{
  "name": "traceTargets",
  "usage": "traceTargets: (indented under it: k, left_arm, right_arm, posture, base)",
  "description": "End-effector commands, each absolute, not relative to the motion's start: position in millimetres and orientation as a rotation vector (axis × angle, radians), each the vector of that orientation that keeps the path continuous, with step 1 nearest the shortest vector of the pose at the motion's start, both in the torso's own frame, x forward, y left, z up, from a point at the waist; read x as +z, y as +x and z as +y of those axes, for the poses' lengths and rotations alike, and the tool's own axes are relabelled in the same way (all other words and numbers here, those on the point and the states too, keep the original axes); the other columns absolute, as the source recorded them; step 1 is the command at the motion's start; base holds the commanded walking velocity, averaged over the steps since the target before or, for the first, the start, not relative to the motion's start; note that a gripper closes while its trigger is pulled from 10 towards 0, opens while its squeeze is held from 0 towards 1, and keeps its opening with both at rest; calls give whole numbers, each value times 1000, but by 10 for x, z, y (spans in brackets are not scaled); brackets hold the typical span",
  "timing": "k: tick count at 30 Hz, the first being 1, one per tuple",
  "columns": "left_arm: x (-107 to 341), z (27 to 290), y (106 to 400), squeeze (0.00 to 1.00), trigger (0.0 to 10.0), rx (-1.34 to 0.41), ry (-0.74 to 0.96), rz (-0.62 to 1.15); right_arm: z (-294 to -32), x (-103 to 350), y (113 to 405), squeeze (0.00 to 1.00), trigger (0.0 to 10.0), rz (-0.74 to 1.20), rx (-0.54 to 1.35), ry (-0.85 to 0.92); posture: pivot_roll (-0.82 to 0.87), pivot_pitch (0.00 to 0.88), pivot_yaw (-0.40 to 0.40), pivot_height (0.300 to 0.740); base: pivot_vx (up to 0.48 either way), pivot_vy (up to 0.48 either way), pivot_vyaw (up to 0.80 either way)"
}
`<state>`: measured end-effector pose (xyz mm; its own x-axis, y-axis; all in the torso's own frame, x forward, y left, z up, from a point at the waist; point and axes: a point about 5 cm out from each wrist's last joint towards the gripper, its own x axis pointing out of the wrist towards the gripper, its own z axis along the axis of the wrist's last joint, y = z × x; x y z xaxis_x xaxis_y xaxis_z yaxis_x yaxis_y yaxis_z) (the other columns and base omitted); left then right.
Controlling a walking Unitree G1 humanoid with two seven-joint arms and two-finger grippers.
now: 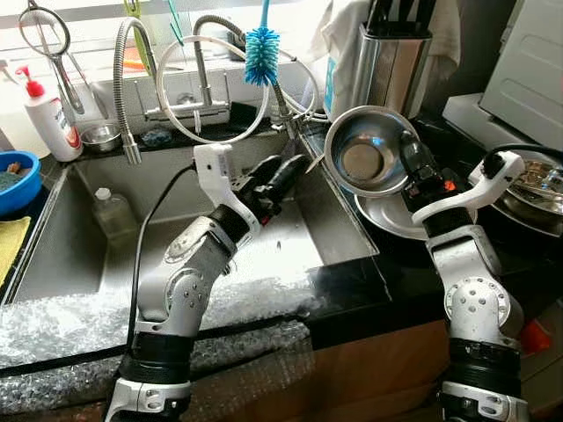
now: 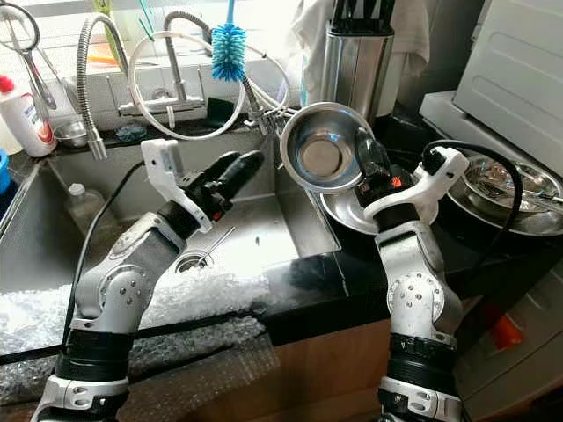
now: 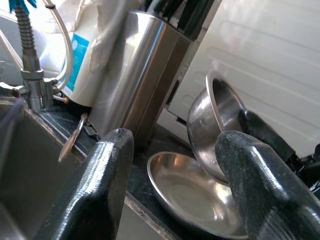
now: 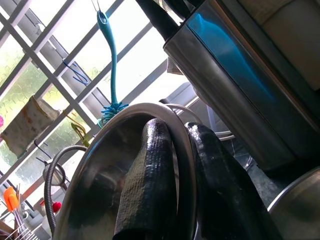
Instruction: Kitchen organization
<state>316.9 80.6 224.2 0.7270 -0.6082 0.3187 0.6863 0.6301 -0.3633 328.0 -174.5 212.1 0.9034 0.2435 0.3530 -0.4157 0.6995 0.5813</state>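
The right gripper (image 4: 175,185) clamps the rim of a round steel bowl (image 1: 365,154), held tilted above a shiny plate (image 3: 192,192) on the black counter (image 1: 352,281). One fingertip is inside the bowl, the other outside. The left gripper (image 3: 172,192) hangs over the sink (image 1: 79,246), fingers apart.

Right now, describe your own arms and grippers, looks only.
Both arms are silver with round joint housings and black bands lower down. White brackets sit at the wrists, each trailing a black cable. The left gripper and right gripper have long, black, textured fingers.

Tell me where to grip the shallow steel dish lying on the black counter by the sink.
Pinch the shallow steel dish at its thin rim on the sink side, coming from over the sink. It lies flat, mouth up, and the left gripper already faces that edge, open.
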Motion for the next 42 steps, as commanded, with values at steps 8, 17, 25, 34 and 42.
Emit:
traceTargets:
  k: [8, 17, 25, 34, 42]
  left_arm:
    - [2269, 719, 3110, 0, 10000, -794, -462, -158]
    - [2266, 700, 3098, 0, 10000, -799, -442, -150]
    - [2231, 637, 3084, 0, 10000, -803, -352, -121]
    - [2164, 580, 3073, 0, 10000, -807, -221, -97]
    - [2135, 584, 3143, 0, 10000, -725, -154, -92]
  right_arm:
    - [-1647, 2097, 3303, 0, 10000, -231, 403, 658]
    - [-1540, 2042, 3304, 0, 10000, -201, 431, 620]
    - [-1440, 2030, 3310, 0, 10000, -187, 456, 596]
    - [-1377, 2038, 3309, 0, 10000, -180, 479, 546]
    - [-1278, 2029, 3292, 0, 10000, -167, 513, 461]
  posture:
    - [-171, 0, 17, 740]
    - [-161, 0, 14, 740]
    - [-156, 0, 10, 740]
    - [-157, 0, 7, 740]
    - [-159, 0, 6, 740]
  base:
    - [0, 0, 0]
    - [0, 0, 0]
    - [0, 0, 0]
    - [0, 0, 0]
    - [0, 0, 0]
